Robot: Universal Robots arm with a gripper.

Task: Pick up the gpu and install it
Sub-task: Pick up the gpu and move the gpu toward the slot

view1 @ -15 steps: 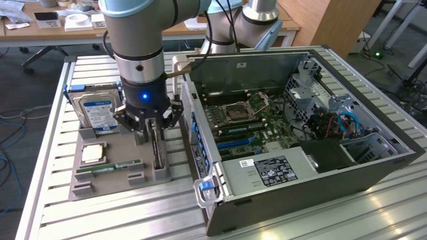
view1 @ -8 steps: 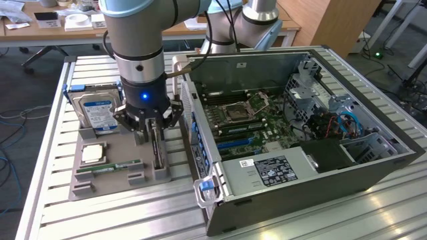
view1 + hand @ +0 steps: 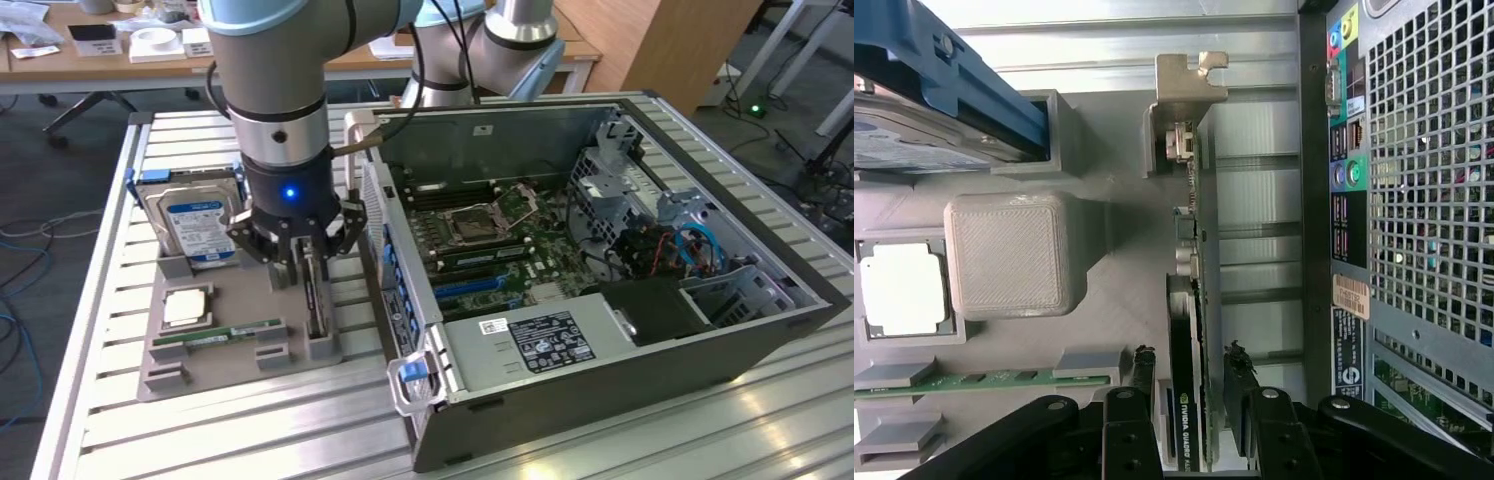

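One gpu (image 3: 1182, 390) is standing on its edge in the gray tray (image 3: 247, 300), just beside the open computer case (image 3: 667, 365) | gripper (image 3: 310, 270) is hanging over it, jaws spread, one on each side, seemingly not touching | step: picking up, likely just beginning | grab is calling for a straight, even squeeze

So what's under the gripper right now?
The gpu, standing on edge in the gray tray, sits between the open fingers of the gripper. Its bottom edge is sunk in the tray's holder, so the connector cannot be seen.
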